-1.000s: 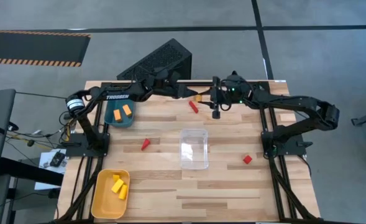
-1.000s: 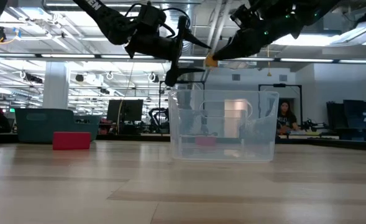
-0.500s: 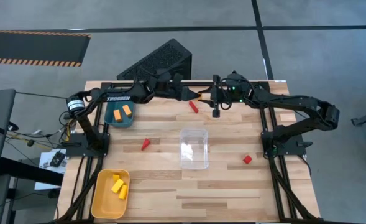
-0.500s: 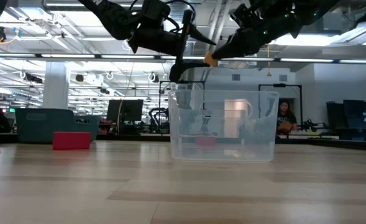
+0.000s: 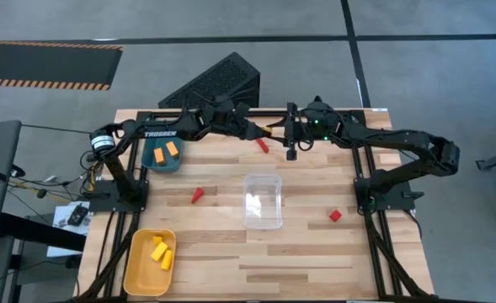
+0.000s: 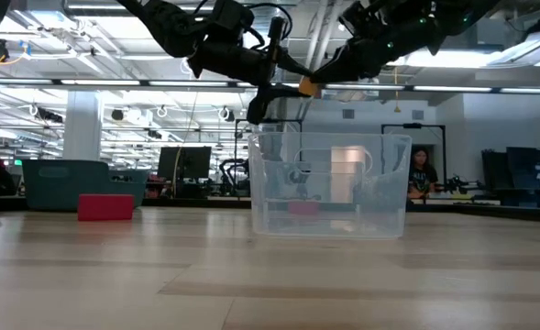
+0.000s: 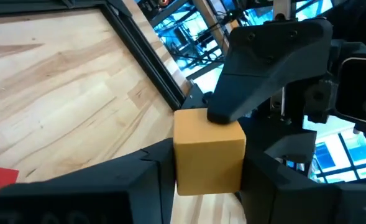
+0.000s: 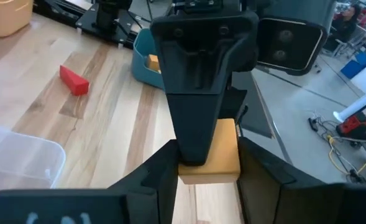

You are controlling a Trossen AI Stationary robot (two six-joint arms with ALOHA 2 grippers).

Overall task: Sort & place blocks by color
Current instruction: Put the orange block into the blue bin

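Observation:
An orange block (image 5: 269,130), a small cube, hangs in the air over the table's far middle, between both grippers. My left gripper (image 5: 261,131) reaches it from the left and my right gripper (image 5: 276,130) from the right, each shut on it. In the low view the block (image 6: 306,88) shows high above the clear box. Three red blocks lie on the table: one (image 5: 263,145) under the grippers, one (image 5: 197,195) left of the box, one (image 5: 335,215) at the right. My left gripper pinches two opposite side faces of the cube (image 7: 184,158) between its two fingers. The fingers come nearly level from the table's left. The cube is lifted clear of the table. My right gripper pinches the cube's other pair of faces (image 8: 227,158) between its fingers, nearly level from the table's right. One of its fingers (image 7: 257,74) lies on the face turned up in the left wrist view; the other is hidden behind the cube.
A clear plastic box (image 5: 263,200) stands mid-table. A teal tray (image 5: 157,162) with orange blocks sits at the far left, a yellow tray (image 5: 138,268) with yellow blocks at the near left. A black slanted case (image 5: 218,82) lies beyond the far edge.
My left gripper has moved a little toward the right, up to the orange block held by my right gripper, rolling slightly, and its fingers have closed onto the block. The right gripper and the block have stayed in place.

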